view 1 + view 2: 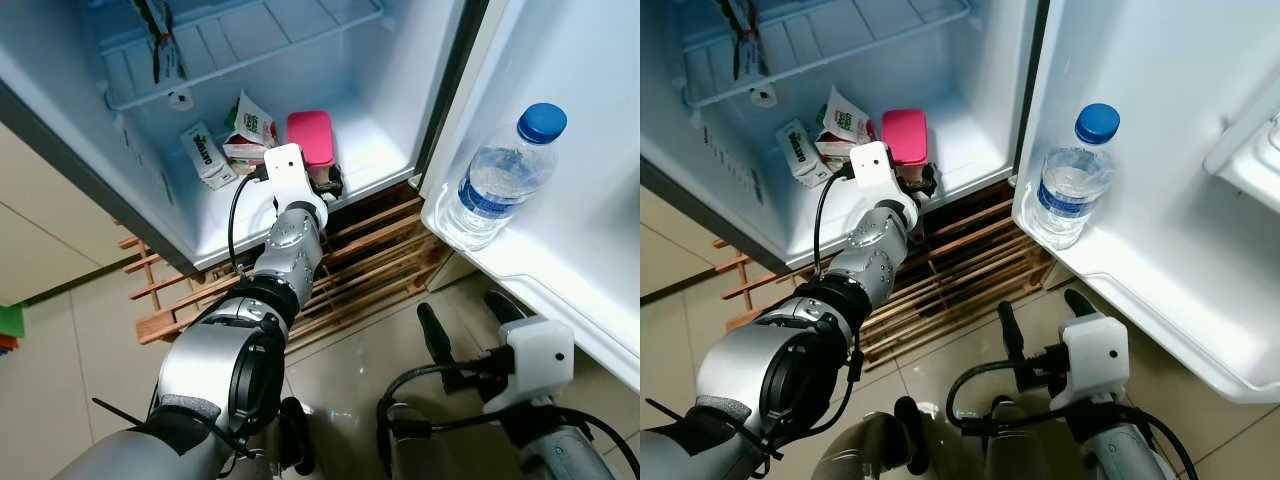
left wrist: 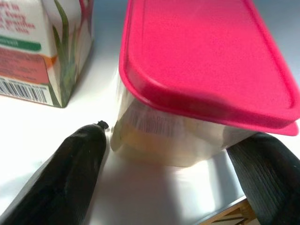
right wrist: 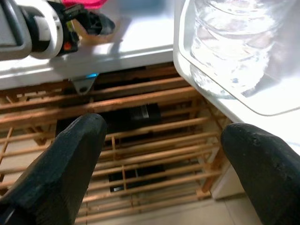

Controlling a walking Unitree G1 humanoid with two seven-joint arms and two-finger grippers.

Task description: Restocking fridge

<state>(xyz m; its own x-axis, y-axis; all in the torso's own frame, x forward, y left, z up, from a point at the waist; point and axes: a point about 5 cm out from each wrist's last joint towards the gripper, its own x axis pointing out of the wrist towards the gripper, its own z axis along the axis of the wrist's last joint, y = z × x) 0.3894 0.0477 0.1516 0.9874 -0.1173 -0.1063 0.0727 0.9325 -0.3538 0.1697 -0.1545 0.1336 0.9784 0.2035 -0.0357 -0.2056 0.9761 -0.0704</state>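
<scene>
You see a clear tub (image 2: 187,122) w/ pink lid on the fridge floor (image 1: 375,150), between the left gripper's (image 2: 173,164) wide jaws, untouched.

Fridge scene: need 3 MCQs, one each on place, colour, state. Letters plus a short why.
1. Where does the water bottle stand?
A. on the wire shelf
B. in the door shelf
C. on the wooden rack

2. What colour is the lid of the container at the left gripper?
A. pink
B. green
C. white

3. How are the left gripper's fingers?
A. shut on the carton
B. shut with nothing in them
C. open, one on each side of the container

Key: 1 B, the bottle sits upright in the door's shelf in the eye views. 2 A, the left wrist view shows a pink lid on a clear box. 3 C, the black fingers flank the box with gaps showing; the carton stands beside it.
</scene>
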